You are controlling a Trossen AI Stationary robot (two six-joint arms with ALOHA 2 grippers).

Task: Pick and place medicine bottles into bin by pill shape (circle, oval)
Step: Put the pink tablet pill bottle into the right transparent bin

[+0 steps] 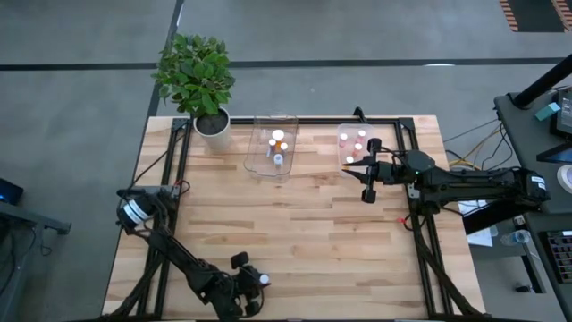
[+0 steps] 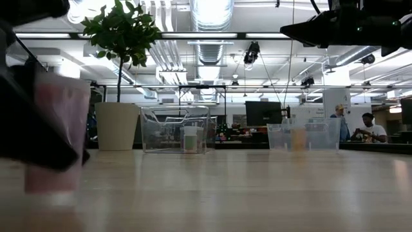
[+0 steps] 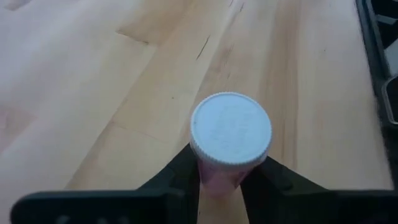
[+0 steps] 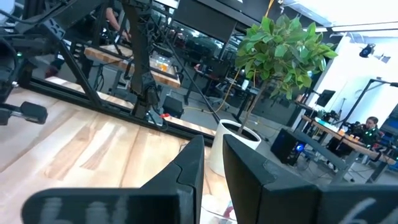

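Note:
A medicine bottle (image 3: 230, 127) with a white cap and a pinkish body is near the table's near edge, left of the middle (image 1: 264, 279). My left gripper (image 1: 254, 284) is shut on it; the low view shows the bottle (image 2: 58, 129) large at the left. My right gripper (image 1: 353, 170) hangs shut and holds nothing, above the table beside the right clear bin (image 1: 341, 134). That bin holds several white-topped bottles (image 1: 359, 141). The left clear bin (image 1: 253, 152) holds bottles with white tops (image 1: 279, 139). My left gripper pinches the bottle's pinkish body (image 3: 219, 179) just below the white cap, one finger (image 3: 186, 171) on either side. The fingers come from the table's left, slanting downward. The bottle is held tilted, just off the table (image 2: 51, 188).
A potted plant (image 1: 198, 76) stands at the far left corner, beside the left bin. Black frame rails (image 1: 420, 241) run along the table's sides. Bare wood lies between the bins and the near edge. People sit in the room beyond the table (image 2: 370, 129).

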